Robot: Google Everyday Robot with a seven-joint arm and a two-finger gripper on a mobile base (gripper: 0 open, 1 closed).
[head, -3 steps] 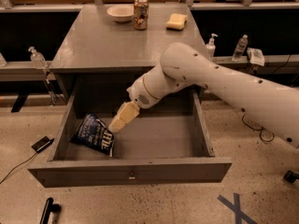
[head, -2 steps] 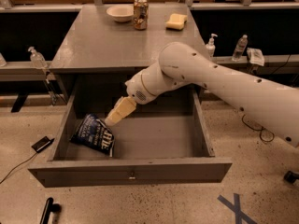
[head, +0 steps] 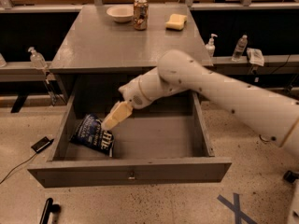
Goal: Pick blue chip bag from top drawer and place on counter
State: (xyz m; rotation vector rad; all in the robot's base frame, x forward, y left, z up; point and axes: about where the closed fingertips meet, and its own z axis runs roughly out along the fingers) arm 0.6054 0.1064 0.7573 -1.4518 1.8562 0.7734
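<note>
Right now I see the top drawer (head: pixel 131 170) pulled fully out below the counter (head: pixel 126 43), its flat front panel facing the camera. The blue chip bag (head: pixel 92 135) lies on the drawer floor in the left front corner, crumpled, with its white lettering facing up and one end near the left wall.

My arm (head: pixel 219 90) comes in from the right, crosses over the drawer's right side and bends down into the box. The gripper (head: pixel 109 122) points down and to the left, and its tan tip sits at the upper right edge of the bag. From this angle I cannot tell whether it touches the foil or hangs just above it. I also cannot tell whether the gripper is clenched or released, because it shows only as a single tan wedge. The bag is flat on the drawer floor, not lifted.

On the counter's far end stand a pale bowl (head: pixel 120 13) and a can (head: pixel 140 14) just beside it. A yellow sponge (head: pixel 176 21) lies further right, apart from both. On the floor left of the drawer lies a small black device (head: pixel 42 144), and blue tape (head: pixel 236 207) forms a cross at the lower right.
</note>
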